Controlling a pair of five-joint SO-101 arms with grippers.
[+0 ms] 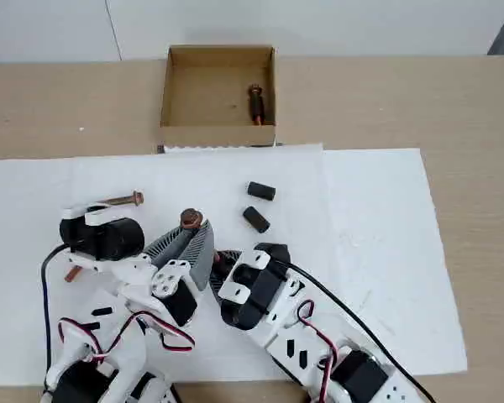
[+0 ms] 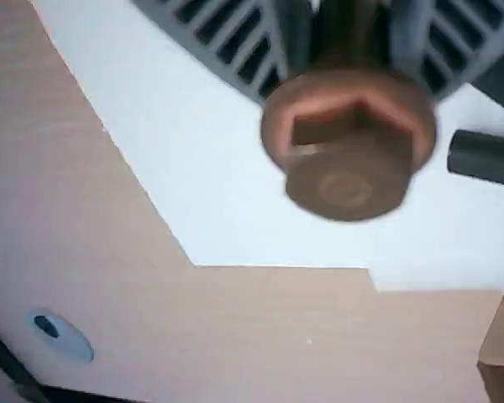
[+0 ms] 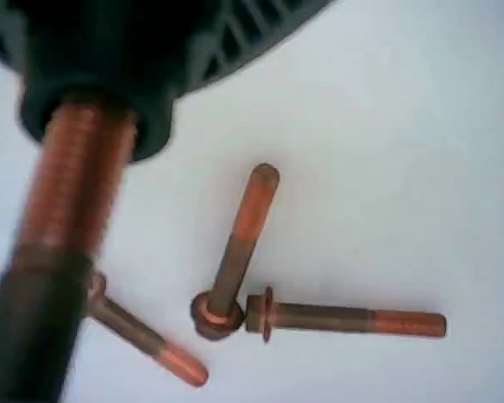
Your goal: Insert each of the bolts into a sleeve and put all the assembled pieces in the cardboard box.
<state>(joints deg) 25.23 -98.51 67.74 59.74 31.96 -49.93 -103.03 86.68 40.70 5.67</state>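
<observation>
My left gripper is shut on a copper bolt just below its hex head, which points toward the cardboard box. My right gripper meets it from the other side, shut on a black sleeve. The bolt's tip sits at the mouth of that sleeve. One assembled piece lies in the box. Two loose sleeves and a loose bolt lie on the white paper.
Three more bolts lie close together on the paper under the arms; one tip pokes out beside the left arm. The box stands just past the paper's far edge. Bare paper stretches to the right.
</observation>
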